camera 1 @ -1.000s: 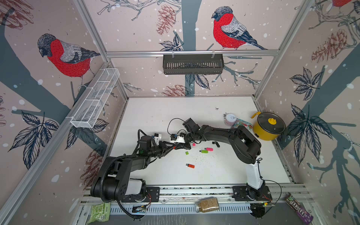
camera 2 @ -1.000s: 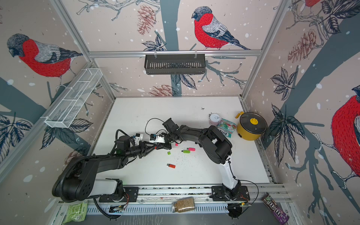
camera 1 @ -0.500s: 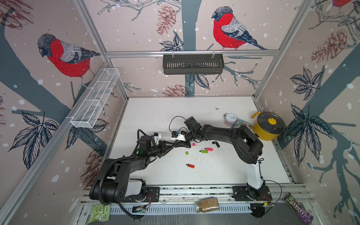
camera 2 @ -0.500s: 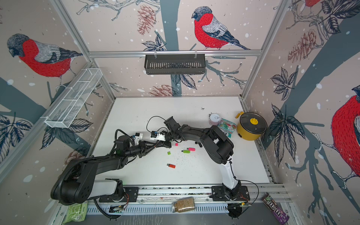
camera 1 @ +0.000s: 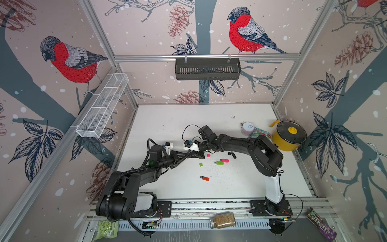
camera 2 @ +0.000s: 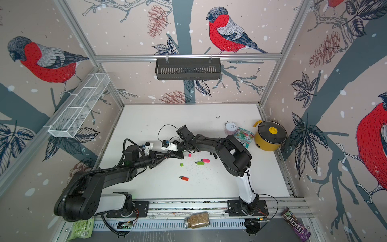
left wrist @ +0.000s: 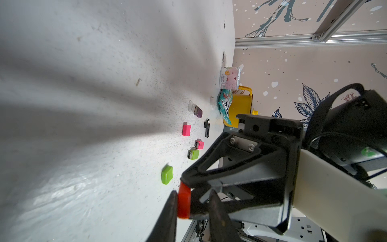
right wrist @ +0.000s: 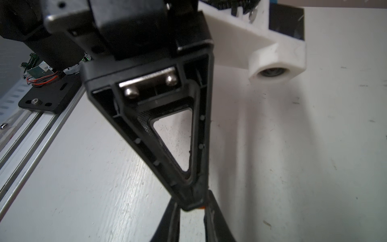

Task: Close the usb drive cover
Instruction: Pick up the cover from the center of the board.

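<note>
Orange piece (left wrist: 183,202) | right jaws clamp it | left jaws narrow, grip unclear

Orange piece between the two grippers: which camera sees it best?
The left wrist view: the orange piece shows big and clear. The right wrist view catches only a sliver. In both top views it cannot be made out.
</note>
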{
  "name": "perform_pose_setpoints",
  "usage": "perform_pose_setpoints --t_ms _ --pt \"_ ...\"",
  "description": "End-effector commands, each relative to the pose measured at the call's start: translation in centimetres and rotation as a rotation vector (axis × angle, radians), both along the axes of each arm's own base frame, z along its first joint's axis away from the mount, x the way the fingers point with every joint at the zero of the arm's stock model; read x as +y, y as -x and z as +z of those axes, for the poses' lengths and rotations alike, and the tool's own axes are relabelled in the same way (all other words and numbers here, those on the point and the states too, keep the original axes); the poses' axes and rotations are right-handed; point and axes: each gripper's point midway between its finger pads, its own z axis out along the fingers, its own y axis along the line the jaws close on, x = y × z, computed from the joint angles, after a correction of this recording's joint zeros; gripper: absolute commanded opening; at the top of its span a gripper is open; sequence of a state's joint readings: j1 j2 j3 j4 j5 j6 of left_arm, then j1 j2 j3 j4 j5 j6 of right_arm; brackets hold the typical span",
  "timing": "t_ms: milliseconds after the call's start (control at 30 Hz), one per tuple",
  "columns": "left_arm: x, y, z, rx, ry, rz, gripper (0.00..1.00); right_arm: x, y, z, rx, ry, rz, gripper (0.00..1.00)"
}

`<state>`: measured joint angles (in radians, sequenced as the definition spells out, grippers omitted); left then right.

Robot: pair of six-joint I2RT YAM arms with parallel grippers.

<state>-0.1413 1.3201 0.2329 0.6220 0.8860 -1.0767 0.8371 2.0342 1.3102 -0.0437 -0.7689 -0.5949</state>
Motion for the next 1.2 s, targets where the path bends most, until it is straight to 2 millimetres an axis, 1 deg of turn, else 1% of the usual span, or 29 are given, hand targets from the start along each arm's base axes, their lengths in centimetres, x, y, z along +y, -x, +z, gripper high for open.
perform_pose_setpoints --t_ms 0,233,367,400,500,567,600,800,867,967,1067,1167 --pt "-0.2 -0.3 1.1 -0.039 0.020 -0.010 0.24 0.4 0.1 1.1 -0.003 -0.038 0.004 0.21" --pt "-0.2 -0.3 0.9 -0.043 0.003 -0.013 0.13 0.3 -0.1 1.0 -0.008 -0.033 -0.006 0.21" --pt "-0.2 -0.3 1.0 -0.049 0.004 -0.018 0.10 0.2 -0.3 0.8 -0.016 -0.021 -0.013 0.23" --pt "-0.2 -0.3 1.0 -0.051 0.002 -0.018 0.10 0.2 -0.3 0.8 -0.019 -0.019 -0.015 0.24" --pt "-0.2 -0.3 1.2 -0.058 -0.004 -0.023 0.08 -0.1 -0.7 0.9 -0.055 -0.007 -0.032 0.35" --pt "-0.2 -0.3 1.2 -0.062 -0.014 -0.023 0.07 -0.4 -1.3 1.0 -0.088 0.006 -0.055 0.41" --pt "-0.1 -0.3 1.2 -0.065 -0.020 -0.023 0.07 -0.7 -1.7 1.1 -0.099 0.013 -0.071 0.42" --pt "0.1 0.0 1.0 -0.074 -0.041 -0.017 0.07 -2.9 -3.4 2.4 -0.168 0.061 -0.129 0.43" --pt "0.1 0.1 1.0 -0.076 -0.042 -0.016 0.07 -4.0 -3.4 2.5 -0.195 0.097 -0.143 0.44" --pt "0.2 0.1 1.0 -0.081 -0.040 -0.012 0.07 -5.7 -2.1 1.3 -0.204 0.194 -0.127 0.44" --pt "0.2 0.2 1.0 -0.086 -0.044 -0.011 0.07 -7.1 1.0 -0.5 -0.166 0.295 -0.066 0.44" --pt "0.3 0.3 1.0 -0.087 -0.050 -0.009 0.07 -8.1 3.6 -2.3 -0.150 0.387 -0.030 0.44"
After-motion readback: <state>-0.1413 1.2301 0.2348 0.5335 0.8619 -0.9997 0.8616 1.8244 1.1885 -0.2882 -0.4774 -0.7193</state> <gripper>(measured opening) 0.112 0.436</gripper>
